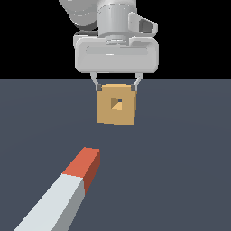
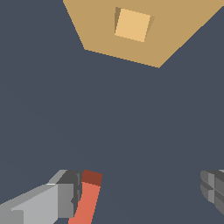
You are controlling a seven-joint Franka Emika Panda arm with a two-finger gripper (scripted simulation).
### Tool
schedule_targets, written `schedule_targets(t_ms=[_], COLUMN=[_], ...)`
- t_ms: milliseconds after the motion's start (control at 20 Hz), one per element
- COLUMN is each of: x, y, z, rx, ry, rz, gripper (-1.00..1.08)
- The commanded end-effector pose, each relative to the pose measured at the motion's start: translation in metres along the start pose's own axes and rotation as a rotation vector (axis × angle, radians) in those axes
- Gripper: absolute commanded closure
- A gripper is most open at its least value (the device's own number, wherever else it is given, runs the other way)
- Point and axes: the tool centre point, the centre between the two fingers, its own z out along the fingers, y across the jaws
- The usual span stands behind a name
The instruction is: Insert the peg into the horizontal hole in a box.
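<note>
Peg [image 1: 67, 191] on floor, apart from box [image 1: 116, 105].

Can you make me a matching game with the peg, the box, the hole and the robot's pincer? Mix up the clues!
Things:
1. peg
2. box
3. hole
4. pincer

Clues:
A. tan block
B. small square opening in the middle of the block's face
C. open, holding nothing
D. long grey-white bar with a red end, lying on the floor

Pairs: 1-D, 2-A, 3-B, 4-C
</note>
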Motion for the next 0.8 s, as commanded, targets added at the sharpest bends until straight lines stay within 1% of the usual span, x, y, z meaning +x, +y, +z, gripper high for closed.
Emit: schedule_targets(t_ms=[0, 200, 400, 550, 750], x=[0.000, -0.007, -0.027, -0.053, -0.099], y=[0.000, -0.002, -0.009, -0.019, -0.038], z=[0.000, 0.003, 0.013, 0.024, 0.047], rx=[0.000, 0.000, -0.001, -0.002, -0.004], ry=[0.000, 0.000, 0.000, 0.000, -0.001], rz=[0.000, 0.008, 0.032, 0.061, 0.116], gripper=[-0.92, -0.92, -0.92, -0.92, -0.92])
